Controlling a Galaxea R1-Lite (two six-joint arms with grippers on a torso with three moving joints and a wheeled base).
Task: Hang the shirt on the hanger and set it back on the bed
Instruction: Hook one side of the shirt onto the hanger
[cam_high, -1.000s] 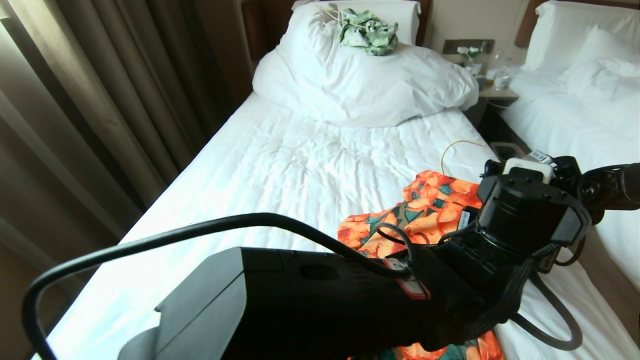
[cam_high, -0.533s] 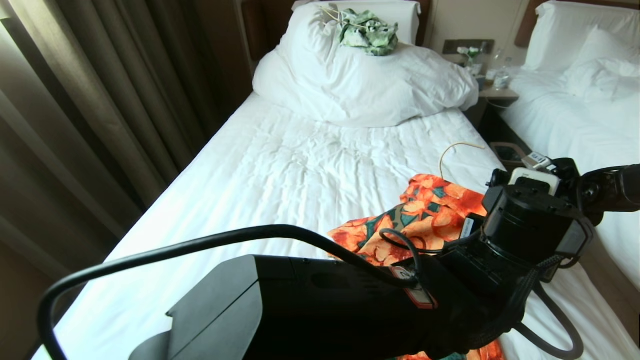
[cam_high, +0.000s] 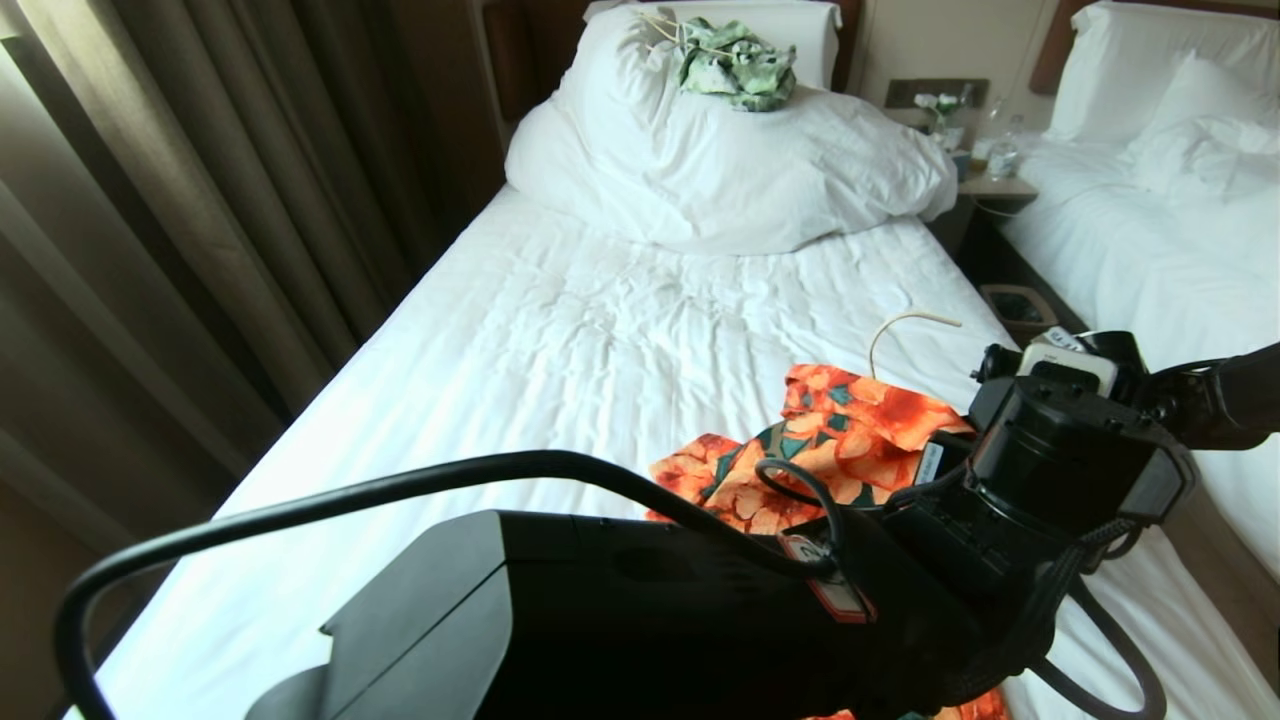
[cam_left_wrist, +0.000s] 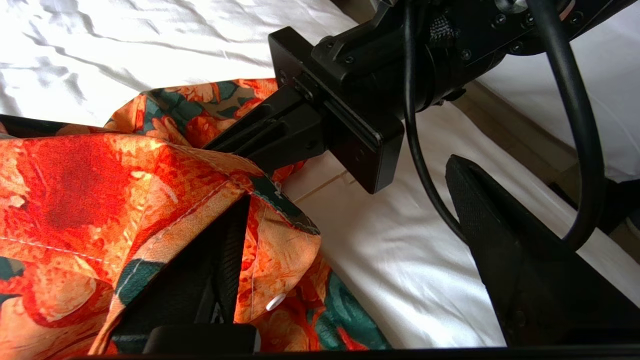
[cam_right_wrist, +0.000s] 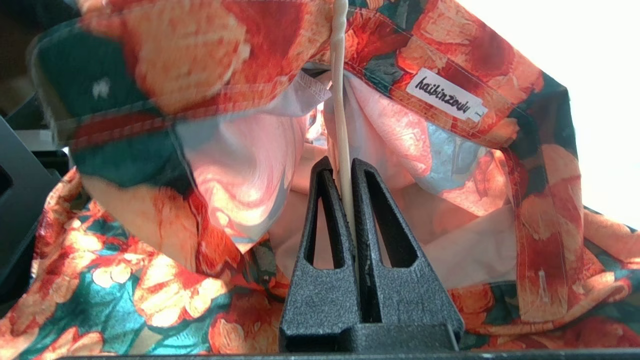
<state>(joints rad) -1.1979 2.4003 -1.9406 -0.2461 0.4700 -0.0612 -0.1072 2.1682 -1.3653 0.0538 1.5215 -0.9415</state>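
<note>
The orange-flowered shirt (cam_high: 830, 450) lies bunched on the bed (cam_high: 560, 330) near its right edge. The cream hanger hook (cam_high: 900, 325) sticks out beyond it. My right gripper (cam_right_wrist: 341, 165) reaches inside the collar, shut on the hanger (cam_right_wrist: 339, 75) wire, with the shirt (cam_right_wrist: 200, 50) draped over it. From the left wrist I see the right gripper's fingers (cam_left_wrist: 260, 135) going under the cloth. My left gripper (cam_left_wrist: 350, 200) is open just beside it. Shirt (cam_left_wrist: 125, 190) fabric drapes over one finger, and the other finger (cam_left_wrist: 500, 240) stands bare above the sheet.
A bunched duvet (cam_high: 720, 170) fills the head of the bed, with a green-and-white garment (cam_high: 735, 62) on top. Curtains (cam_high: 150, 200) hang on the left. A nightstand (cam_high: 990, 170) and a second bed (cam_high: 1150, 220) are on the right. My left arm (cam_high: 650, 620) blocks the foreground.
The shirt and the hanger hook have shifted left and nearer on the bed. The right wrist has sunk slightly with them.
</note>
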